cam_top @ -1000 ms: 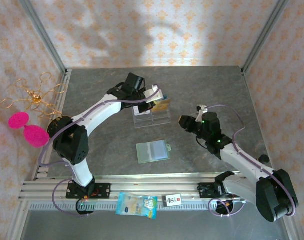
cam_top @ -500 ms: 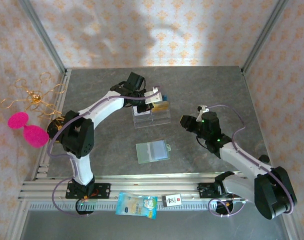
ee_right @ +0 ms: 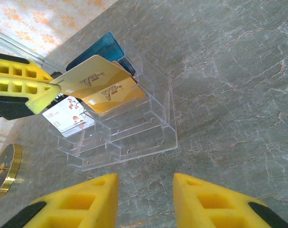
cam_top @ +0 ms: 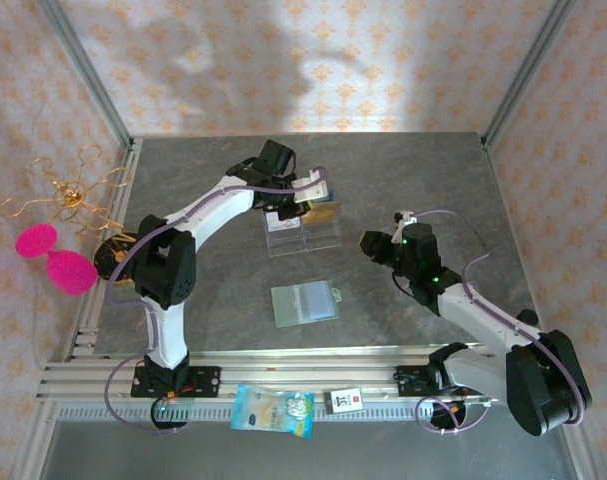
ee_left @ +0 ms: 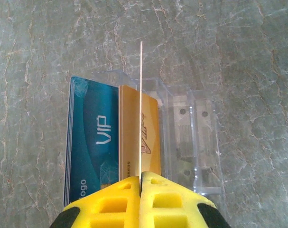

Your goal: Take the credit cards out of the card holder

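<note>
Your light is bright and even across the table (cam_top: 413, 180). Broad, soft shadows land on the back wall (cam_top: 313, 60), so the light comes from the near side. Your 2 wrist views differ in focus. From the left wrist, the left gripper (ee_left: 140, 176) at the bottom edge looks soft, while the held card (ee_left: 141, 95) is crisp. From the right wrist, the right gripper (ee_right: 146, 190) blurs slightly, and the clear rack (ee_right: 148, 137) shows small glints.

Grey veined table (cam_top: 423, 170), gold credit cards (ee_right: 110, 92), teal-blue card (ee_left: 94, 137), sage-green card holder (cam_top: 304, 303), yellow fingers (ee_right: 77, 202), peach floral wall (cam_top: 333, 60).
</note>
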Motion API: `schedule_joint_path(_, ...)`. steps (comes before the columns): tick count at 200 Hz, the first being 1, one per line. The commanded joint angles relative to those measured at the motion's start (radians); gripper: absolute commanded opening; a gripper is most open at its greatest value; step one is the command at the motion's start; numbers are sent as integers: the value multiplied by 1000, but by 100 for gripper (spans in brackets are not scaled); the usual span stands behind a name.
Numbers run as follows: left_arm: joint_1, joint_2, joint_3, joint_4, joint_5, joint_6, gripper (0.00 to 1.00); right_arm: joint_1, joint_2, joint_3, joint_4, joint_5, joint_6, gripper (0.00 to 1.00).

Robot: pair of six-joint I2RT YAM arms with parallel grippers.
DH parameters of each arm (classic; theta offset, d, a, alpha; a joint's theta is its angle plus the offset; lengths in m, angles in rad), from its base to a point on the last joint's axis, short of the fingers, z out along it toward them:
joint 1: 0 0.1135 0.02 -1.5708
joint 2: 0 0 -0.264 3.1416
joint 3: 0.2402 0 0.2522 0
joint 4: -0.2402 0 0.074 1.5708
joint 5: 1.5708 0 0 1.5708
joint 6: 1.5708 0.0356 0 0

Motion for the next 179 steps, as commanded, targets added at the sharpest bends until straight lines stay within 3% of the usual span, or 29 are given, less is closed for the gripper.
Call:
schedule_joint_path(1,6,30,33,-44,-25,22,0,-7,3,19,12,9,-18,35)
schedule_joint_path(63,1,21,19,-3,-77,-55,0,-6,-6,21,11,4,-16,35)
schedule_joint_path(76,2,22,50,16,-120,-145,16,-6,-7,21,12,1,-16,36)
schedule_joint_path(113,1,-33,103,30,-43,-276,29,-7,-16,29,14,-10,-14,45)
schedule_joint_path(142,1,-201,-45,229,30,-405,36,-7,-34,37,3,-4,-18,55)
schedule_joint_path(152,2,-270,-130,346,21,-500,55,-7,-45,34,4,7,-18,69)
schedule_joint_path(155,3,-292,-161,377,23,-520,66,-6,-46,33,3,12,-16,70)
schedule_joint_path(158,3,-315,-191,408,20,-539,86,-6,-48,33,1,17,-13,72)
schedule_joint_path(161,4,-336,-218,442,14,-562,97,-7,-51,32,1,20,-11,72)
schedule_joint_path(179,6,-477,-436,703,-77,-747,99,-6,-66,18,19,38,9,73)
